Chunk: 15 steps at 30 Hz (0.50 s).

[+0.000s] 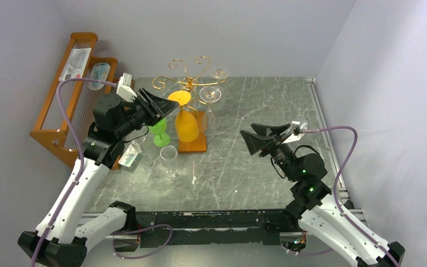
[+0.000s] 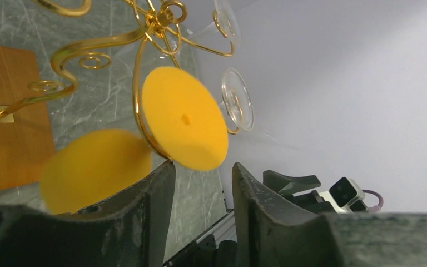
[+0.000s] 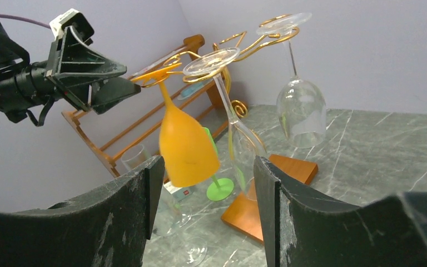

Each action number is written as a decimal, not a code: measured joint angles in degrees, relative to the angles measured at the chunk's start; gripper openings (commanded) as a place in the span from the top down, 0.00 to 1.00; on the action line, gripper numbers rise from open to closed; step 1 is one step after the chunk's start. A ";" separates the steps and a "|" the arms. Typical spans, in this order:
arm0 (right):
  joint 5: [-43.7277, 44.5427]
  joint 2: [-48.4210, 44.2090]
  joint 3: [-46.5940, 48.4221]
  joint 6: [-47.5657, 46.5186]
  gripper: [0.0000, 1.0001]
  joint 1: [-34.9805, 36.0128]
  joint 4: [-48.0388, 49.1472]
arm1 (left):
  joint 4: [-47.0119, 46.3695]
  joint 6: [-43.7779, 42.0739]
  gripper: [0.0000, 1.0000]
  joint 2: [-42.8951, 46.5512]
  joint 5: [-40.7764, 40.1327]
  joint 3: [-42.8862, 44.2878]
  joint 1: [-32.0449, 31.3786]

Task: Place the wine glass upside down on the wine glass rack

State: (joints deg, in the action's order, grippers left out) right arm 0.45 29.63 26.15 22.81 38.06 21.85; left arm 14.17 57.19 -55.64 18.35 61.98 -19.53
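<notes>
An orange wine glass [image 1: 187, 127] hangs upside down on the gold wire wine glass rack [image 1: 190, 83], its round foot [image 2: 184, 118] resting on a curled arm. My left gripper [image 1: 172, 108] is open just beside that foot. Its fingertips [image 2: 165, 172] are at the foot's edge and the rim is between them. In the right wrist view the orange glass [image 3: 186, 142] dangles from the rack [image 3: 239, 50] with the left gripper [image 3: 117, 86] to its left. My right gripper [image 3: 205, 161] hovers open and empty over the table's middle right [image 1: 248, 130].
Two clear glasses [image 1: 211, 94] [image 1: 219, 72] also hang on the rack, above its orange-brown base [image 1: 192, 143]. A green glass [image 1: 159, 132] and a clear glass [image 1: 168, 154] are on the table to the left of the base. A stepped wooden shelf [image 1: 66, 105] lines the left wall.
</notes>
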 measured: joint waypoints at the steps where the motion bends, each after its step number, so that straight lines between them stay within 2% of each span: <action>1: 0.00 0.15 0.24 0.20 0.35 0.00 -0.17 | 0.55 -0.28 0.46 0.37 -0.09 0.00 0.00; 9: 1.07 4.76 7.39 3.39 0.34 0.00 -7.91 | 7.19 -3.10 0.26 3.56 -1.44 0.00 0.00; 15: -1.27 10.12 11.85 5.40 0.35 0.00 -13.22 | 13.51 -8.39 0.09 8.02 -5.29 0.96 0.00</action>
State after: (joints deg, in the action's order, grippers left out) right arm -0.82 39.75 38.00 28.21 38.06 8.62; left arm 27.68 48.80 -47.62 13.06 62.94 -19.53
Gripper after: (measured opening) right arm 0.654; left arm 0.847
